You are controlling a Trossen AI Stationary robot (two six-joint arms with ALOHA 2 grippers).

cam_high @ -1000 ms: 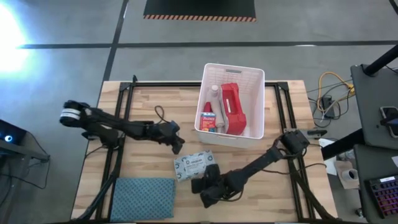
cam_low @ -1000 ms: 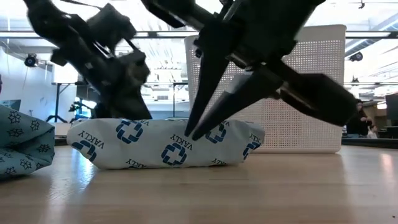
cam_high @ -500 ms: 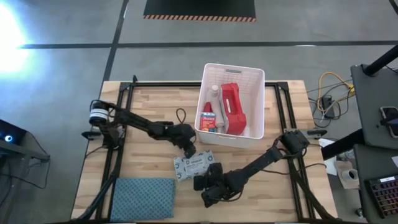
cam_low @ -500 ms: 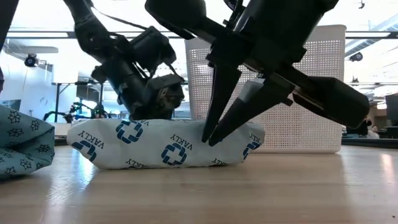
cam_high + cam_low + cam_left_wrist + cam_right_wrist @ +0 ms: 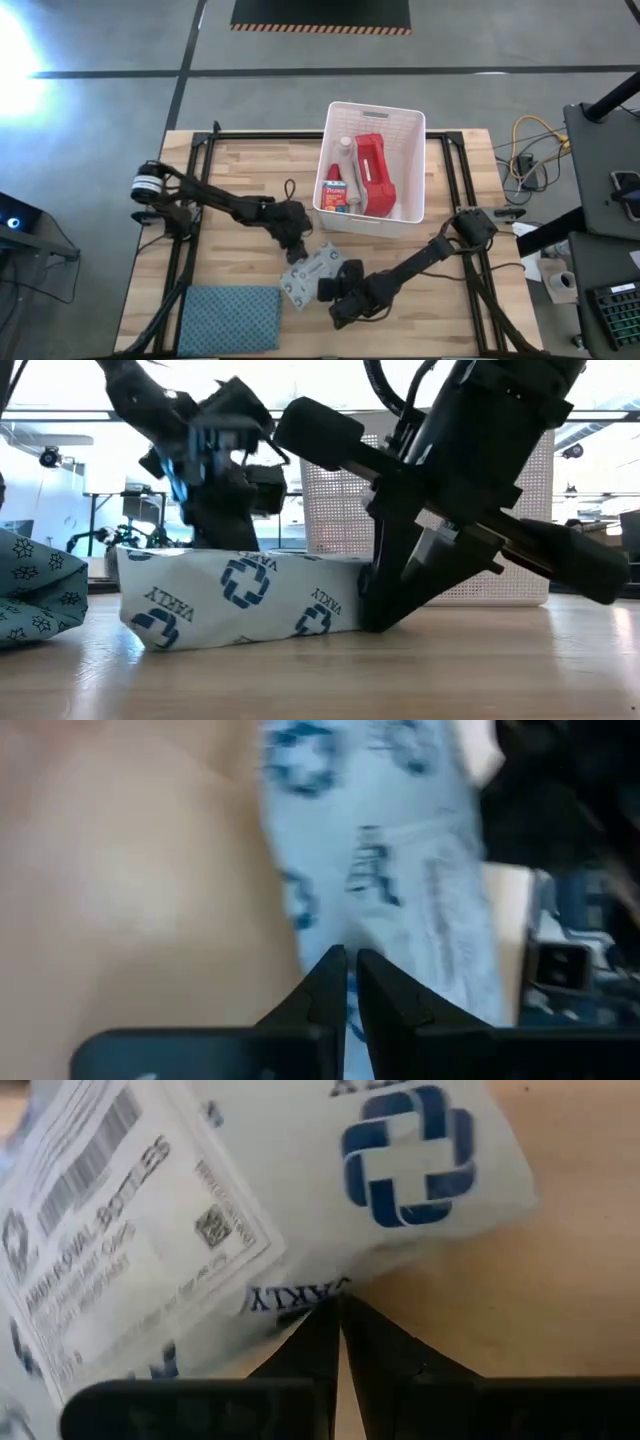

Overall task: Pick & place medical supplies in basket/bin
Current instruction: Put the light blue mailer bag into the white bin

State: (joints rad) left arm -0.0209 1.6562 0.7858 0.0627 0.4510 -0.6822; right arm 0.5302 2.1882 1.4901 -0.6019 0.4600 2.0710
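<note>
- The wipes packet [image 5: 310, 277] is seen on the table [image 5: 230, 180], short of the bin [image 5: 372, 166], its long axis slanted.
- It is flanked by both tools: the left tool [image 5: 296, 252], fingers together, at its far-left edge; the right tool [image 5: 333, 290], fingers together, at its near-right edge.
- Neither is judged nearer; no grip on the packet is shown.

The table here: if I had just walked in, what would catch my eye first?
Probably the two dark arms meeting over one white wipes packet with blue crosses near the table's front edge: the left gripper and right gripper press at it from opposite sides, both shut. Next, the white bin toward the back, already holding a bright red pouch, and a blue-grey folded cloth at the front left corner.
</note>
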